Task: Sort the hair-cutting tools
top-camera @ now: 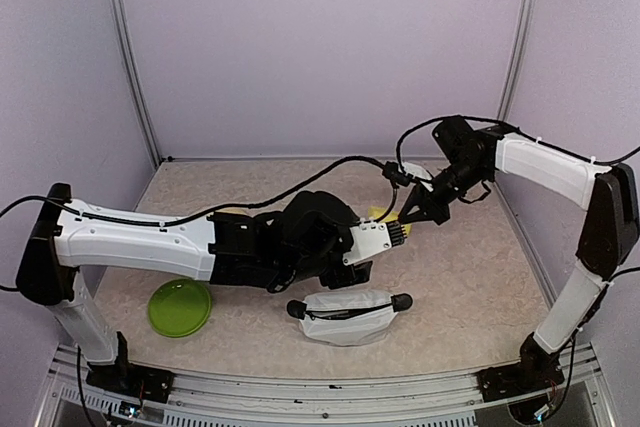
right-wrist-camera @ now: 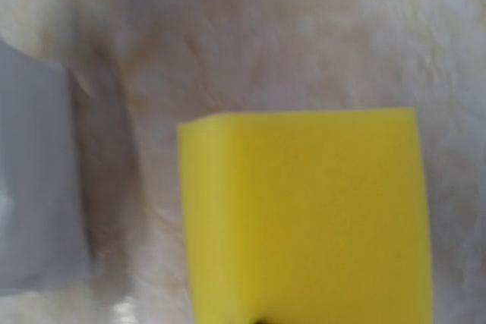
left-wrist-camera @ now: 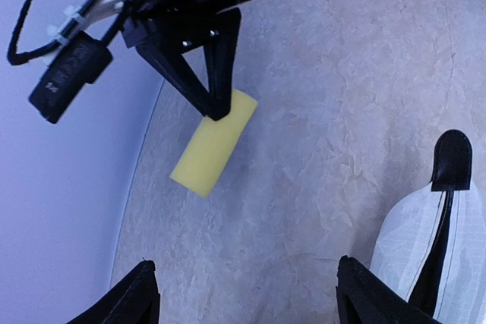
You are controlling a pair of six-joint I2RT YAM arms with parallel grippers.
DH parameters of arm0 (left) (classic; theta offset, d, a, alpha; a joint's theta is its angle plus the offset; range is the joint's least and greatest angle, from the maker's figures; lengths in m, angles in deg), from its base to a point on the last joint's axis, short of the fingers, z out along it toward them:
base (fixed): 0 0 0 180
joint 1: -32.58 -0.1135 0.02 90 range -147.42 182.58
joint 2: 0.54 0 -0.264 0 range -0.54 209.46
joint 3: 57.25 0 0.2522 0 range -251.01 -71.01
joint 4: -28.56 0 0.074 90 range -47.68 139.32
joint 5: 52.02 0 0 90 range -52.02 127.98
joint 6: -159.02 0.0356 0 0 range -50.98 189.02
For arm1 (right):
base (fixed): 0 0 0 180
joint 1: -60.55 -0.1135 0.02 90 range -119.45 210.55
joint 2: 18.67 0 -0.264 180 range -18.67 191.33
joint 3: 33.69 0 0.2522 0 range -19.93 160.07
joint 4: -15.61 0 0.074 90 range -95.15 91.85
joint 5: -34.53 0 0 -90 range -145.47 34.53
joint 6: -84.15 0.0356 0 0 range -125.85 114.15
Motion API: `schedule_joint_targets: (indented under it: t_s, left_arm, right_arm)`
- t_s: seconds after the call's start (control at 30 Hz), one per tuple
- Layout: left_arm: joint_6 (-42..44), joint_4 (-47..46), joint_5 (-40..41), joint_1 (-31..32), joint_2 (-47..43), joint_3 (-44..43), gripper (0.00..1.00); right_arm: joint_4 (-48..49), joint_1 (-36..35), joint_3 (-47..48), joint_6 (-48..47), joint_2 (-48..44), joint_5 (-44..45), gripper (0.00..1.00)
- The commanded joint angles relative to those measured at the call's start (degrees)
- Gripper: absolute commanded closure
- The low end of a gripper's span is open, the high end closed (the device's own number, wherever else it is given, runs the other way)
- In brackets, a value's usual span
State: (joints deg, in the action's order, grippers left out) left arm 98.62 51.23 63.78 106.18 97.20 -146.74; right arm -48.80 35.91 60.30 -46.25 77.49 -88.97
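Now | table mottled beige | walls pale lilac | right fingers pinch yellow sponge

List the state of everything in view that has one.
Left fingers: open, holding nothing.
Right fingers: shut on one end of the yellow block.
Yellow block: pinched at one end; lifted.
White pouch: lying flat, zip looks open.
Green plate: lying flat, untouched.

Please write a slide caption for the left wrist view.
Right pincer grips one end of a yellow foam block; white pouch nearby.
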Motion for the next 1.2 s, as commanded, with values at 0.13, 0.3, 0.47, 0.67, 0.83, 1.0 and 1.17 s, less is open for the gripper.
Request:
schedule_joint_targets:
  t_s: [0.13, 0.3, 0.47, 0.67, 0.83, 1.0, 1.17]
  left_arm:
    - [6.77, 5.55, 0.15, 0.64, -0.74, -2.91, 0.21]
    - [9.01, 9.83, -3.78, -0.26, -0.89, -6.31, 0.19]
    - [8.44, 16.17, -11.35, -2.52, 2.86, -12.76, 0.2]
    - [5.98, 23.25, -15.06, -2.22, 9.01, -21.46, 0.24]
    - [5.01, 25.21, -10.26, -1.33, 12.89, -24.87, 0.35]
    - [4.44, 26.27, -4.68, -0.75, 14.59, -24.89, 0.39]
    - [4.58, 25.49, -0.79, -0.59, 15.29, -24.83, 0.43]
  right_arm:
    - [-17.13, -2.12, 9.97, -1.75, 3.19, -9.94, 1.0]
    - [-19.69, -3.62, 9.52, -3.65, 4.75, -8.7, 1.0]
    - [-19.68, -5.03, 9.53, -1.52, 5.32, -11.22, 1.0]
    - [-21.24, -7.47, 12.19, -0.15, 4.63, -9.74, 1.0]
    - [-23.02, -9.35, 13.09, -0.47, 4.49, -9.74, 1.0]
    - [-22.91, -10.74, 12.9, 0.07, 4.46, -8.42, 1.0]
    - [-23.04, -11.68, 13.74, 0.46, 5.17, -7.47, 1.0]
